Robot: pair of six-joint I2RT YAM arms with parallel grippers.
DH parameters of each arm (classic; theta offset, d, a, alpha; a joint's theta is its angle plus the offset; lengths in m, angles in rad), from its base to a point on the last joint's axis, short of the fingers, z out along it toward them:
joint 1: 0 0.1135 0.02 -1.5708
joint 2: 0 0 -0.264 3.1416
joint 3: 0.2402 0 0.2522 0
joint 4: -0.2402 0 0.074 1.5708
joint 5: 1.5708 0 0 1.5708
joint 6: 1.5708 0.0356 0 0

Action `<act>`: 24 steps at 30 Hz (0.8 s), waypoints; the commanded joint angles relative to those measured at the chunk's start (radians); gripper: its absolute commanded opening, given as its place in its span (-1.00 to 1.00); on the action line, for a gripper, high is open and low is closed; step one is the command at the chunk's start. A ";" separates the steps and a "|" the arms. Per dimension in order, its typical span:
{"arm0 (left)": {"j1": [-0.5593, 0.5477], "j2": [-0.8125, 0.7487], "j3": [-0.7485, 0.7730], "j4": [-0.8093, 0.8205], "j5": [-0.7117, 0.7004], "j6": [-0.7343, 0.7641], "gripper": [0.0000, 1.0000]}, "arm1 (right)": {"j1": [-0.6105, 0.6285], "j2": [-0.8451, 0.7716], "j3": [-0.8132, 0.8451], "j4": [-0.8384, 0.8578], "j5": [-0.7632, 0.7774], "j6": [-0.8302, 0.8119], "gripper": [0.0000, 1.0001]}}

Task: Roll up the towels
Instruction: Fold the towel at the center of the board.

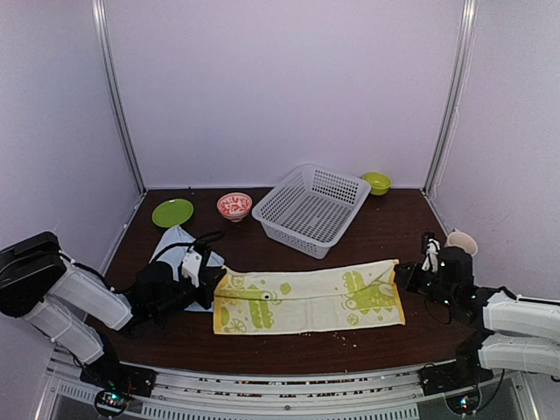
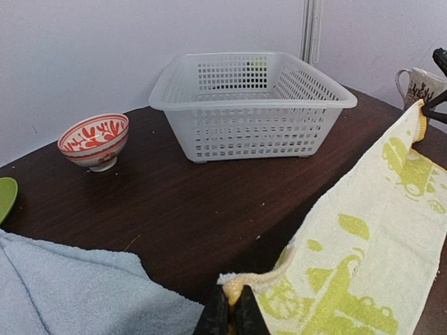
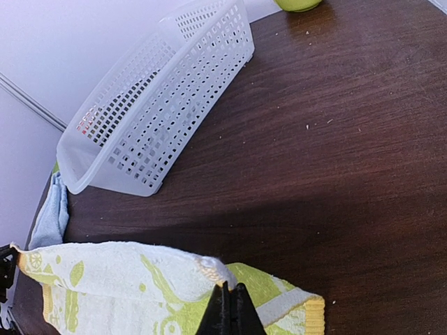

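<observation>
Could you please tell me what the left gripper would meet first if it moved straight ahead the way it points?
Probably the white mesh basket: the left gripper, shut on the lime-green towel, faces its near wall across the tabletop, though depth is unclear.

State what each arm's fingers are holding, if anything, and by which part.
Both hold the lime-green towel: left fingers pinch a corner at its left end, right fingers its right end's edge.

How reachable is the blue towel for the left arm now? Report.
Probably not yet: the blue towel lies close beside the left hand, nothing between, but that hand is shut on the green towel and must release first.
</observation>
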 commanded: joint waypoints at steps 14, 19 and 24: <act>-0.060 -0.082 -0.078 -0.014 0.142 -0.051 -0.75 | 0.016 -0.185 -0.062 -0.265 -0.075 0.108 -1.00; -0.086 -0.131 -0.113 -0.039 0.124 -0.076 -0.45 | 0.041 -0.298 -0.053 -0.371 -0.099 0.128 -0.27; -0.120 -0.250 -0.137 -0.161 0.072 -0.086 -0.31 | 0.057 -0.435 -0.018 -0.522 -0.121 0.127 0.20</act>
